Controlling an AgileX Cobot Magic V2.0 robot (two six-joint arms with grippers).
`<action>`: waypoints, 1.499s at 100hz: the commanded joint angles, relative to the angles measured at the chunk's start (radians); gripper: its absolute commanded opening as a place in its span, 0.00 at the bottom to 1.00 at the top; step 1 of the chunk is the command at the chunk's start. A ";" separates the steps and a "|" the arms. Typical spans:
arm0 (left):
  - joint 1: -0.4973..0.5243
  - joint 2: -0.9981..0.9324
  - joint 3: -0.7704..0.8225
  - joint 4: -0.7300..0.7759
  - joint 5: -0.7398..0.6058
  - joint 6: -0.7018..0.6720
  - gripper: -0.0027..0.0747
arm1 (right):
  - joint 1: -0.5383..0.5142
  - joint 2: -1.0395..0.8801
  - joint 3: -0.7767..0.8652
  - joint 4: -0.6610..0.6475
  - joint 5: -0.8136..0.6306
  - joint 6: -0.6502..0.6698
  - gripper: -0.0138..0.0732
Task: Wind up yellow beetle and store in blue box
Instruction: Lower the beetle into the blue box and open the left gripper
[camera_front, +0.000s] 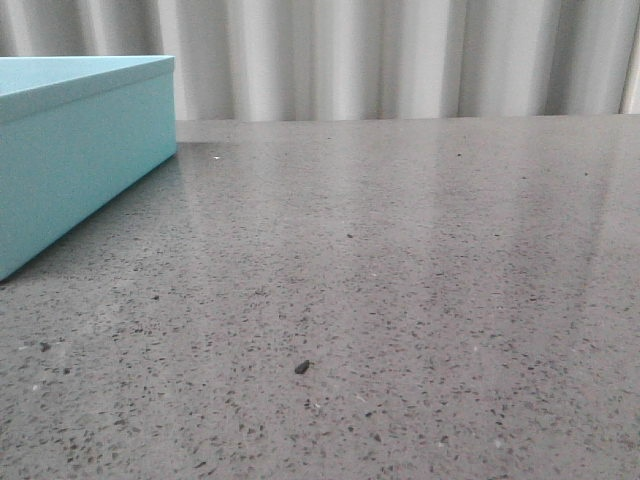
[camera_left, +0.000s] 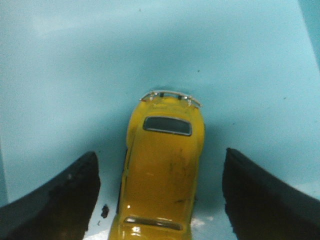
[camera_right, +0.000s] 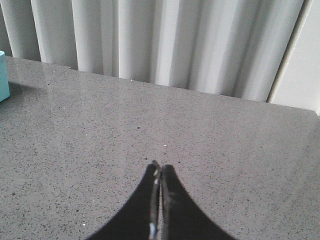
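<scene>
In the left wrist view the yellow beetle (camera_left: 162, 170) lies on the turquoise floor of the blue box (camera_left: 75, 75), seen from above, its silver bumper pointing away. My left gripper (camera_left: 160, 162) is open; its two black fingers (camera_left: 65, 195) stand on either side of the car with a gap to each flank, not touching it. In the front view the blue box (camera_front: 70, 150) stands at the far left of the table; the car and both grippers are out of that view. My right gripper (camera_right: 160, 167) is shut and empty above the grey table.
The speckled grey table (camera_front: 400, 300) stretches right of the box to a pleated white curtain (camera_front: 400, 55) at the back. A corner of the box (camera_right: 3, 75) shows at the edge of the right wrist view.
</scene>
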 joint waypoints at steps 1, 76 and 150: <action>-0.004 -0.090 -0.036 -0.063 -0.026 -0.012 0.47 | 0.001 0.005 -0.026 -0.014 -0.082 -0.001 0.10; -0.203 -0.830 0.342 -0.253 -0.568 0.204 0.01 | 0.001 -0.394 0.103 -0.164 0.031 -0.001 0.10; -0.209 -1.318 1.010 -0.340 -0.731 0.202 0.01 | -0.001 -0.447 0.101 -0.294 0.098 -0.001 0.10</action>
